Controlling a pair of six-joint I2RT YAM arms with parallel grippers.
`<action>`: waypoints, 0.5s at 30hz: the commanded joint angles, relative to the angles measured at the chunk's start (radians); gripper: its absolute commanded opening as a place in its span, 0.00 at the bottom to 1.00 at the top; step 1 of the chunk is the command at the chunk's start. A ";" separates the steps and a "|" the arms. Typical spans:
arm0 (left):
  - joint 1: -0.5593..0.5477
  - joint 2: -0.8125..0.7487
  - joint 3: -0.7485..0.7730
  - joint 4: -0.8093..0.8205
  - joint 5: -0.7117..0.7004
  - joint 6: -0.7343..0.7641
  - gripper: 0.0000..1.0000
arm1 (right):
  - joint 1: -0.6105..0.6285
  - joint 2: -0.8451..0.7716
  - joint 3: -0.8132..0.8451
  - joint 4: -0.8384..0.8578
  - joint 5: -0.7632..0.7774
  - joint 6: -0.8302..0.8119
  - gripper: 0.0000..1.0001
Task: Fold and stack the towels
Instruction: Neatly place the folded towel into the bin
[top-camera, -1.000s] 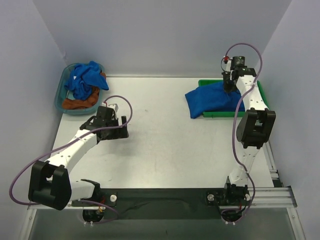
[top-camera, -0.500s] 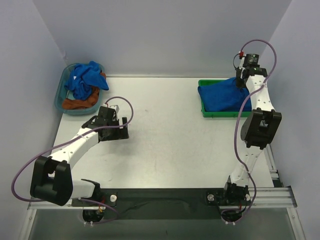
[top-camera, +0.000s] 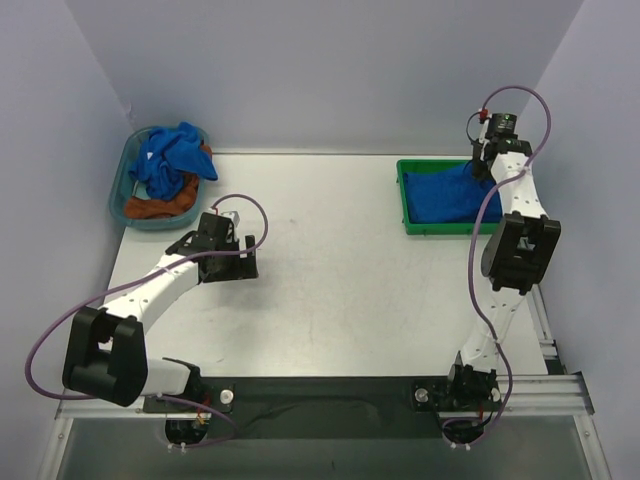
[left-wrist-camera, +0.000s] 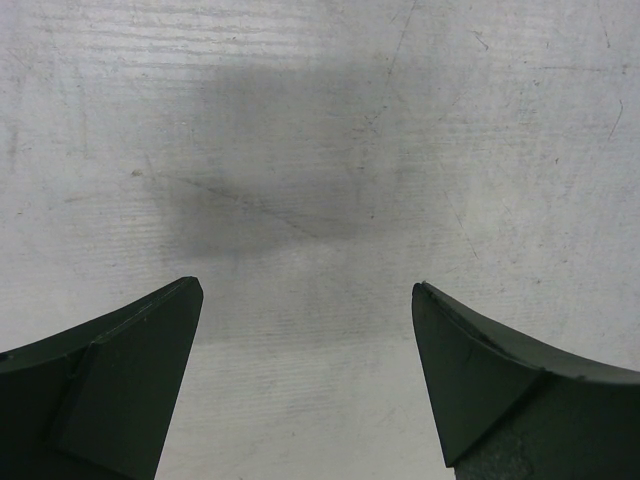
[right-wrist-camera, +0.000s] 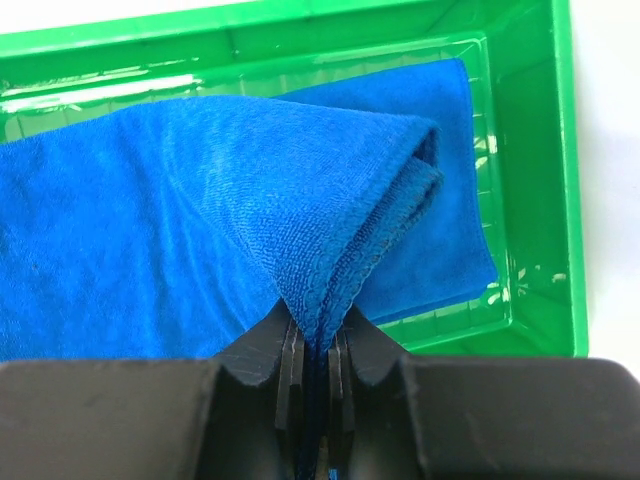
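Two folded towels lie in the green tray (top-camera: 440, 230), far right, the upper one's edge pinched by the right hand (right-wrist-camera: 318, 335); crumpled towels (top-camera: 168, 160) wait in the far-left basket (top-camera: 116, 195), left hand (left-wrist-camera: 308, 290) gaping, empty.

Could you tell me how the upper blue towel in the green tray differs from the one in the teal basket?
The tray towel lies fairly flat in the green tray; the basket towel is a crumpled heap atop an orange-brown cloth in the teal basket. The right claw pinches the tray towel's corner; no claw touches the basket towel. Both are royal blue.
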 joint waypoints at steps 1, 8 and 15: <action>0.008 0.002 0.012 0.039 0.010 0.017 0.97 | -0.024 -0.013 -0.008 0.034 0.040 0.027 0.00; 0.007 0.008 0.015 0.039 0.011 0.017 0.97 | -0.037 -0.016 -0.030 0.036 0.093 0.052 0.00; 0.007 0.013 0.015 0.037 0.010 0.020 0.97 | -0.038 -0.014 -0.062 0.042 0.138 0.086 0.00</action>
